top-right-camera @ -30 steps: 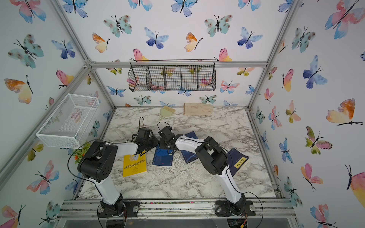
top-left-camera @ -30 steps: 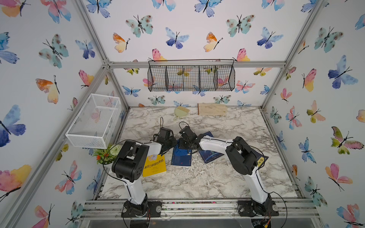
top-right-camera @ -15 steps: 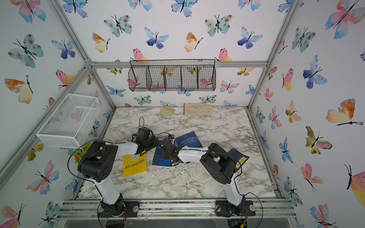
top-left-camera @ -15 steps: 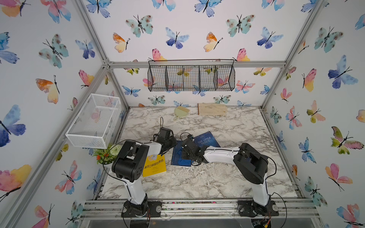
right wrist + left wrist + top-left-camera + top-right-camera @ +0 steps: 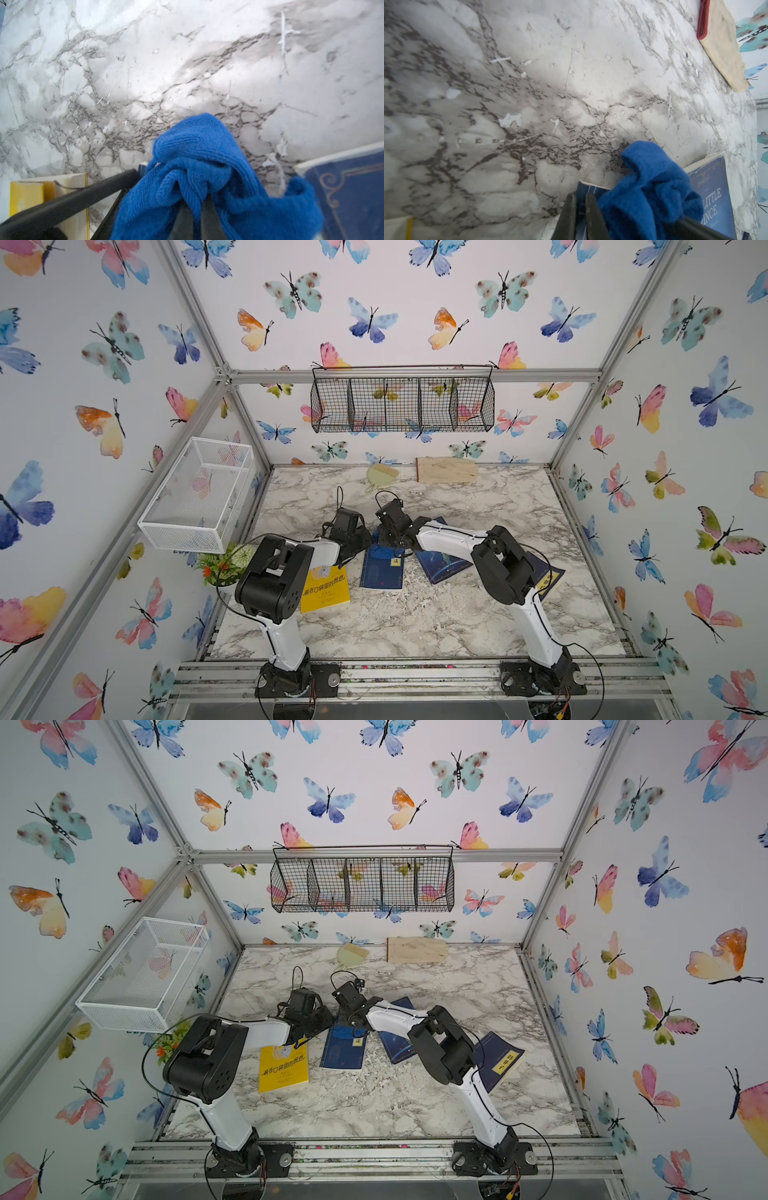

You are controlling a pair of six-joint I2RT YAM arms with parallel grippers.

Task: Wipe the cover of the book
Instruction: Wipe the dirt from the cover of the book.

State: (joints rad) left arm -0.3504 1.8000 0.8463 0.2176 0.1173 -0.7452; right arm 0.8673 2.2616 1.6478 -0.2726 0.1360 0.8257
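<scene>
Jaws closed on both: right gripper (image 5: 194,205) pinches the cloth (image 5: 199,145); left gripper (image 5: 579,197) is empty, at the far corner of the book (image 5: 382,574). On the table (image 5: 415,614), the book lies flat beside a yellow book (image 5: 324,589), with the cloth bunched on its far end.

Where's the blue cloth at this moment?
In a top view the blue cloth sits bunched on the far end of the middle blue book, clamped in the right gripper, with the left gripper just beside it.
</scene>
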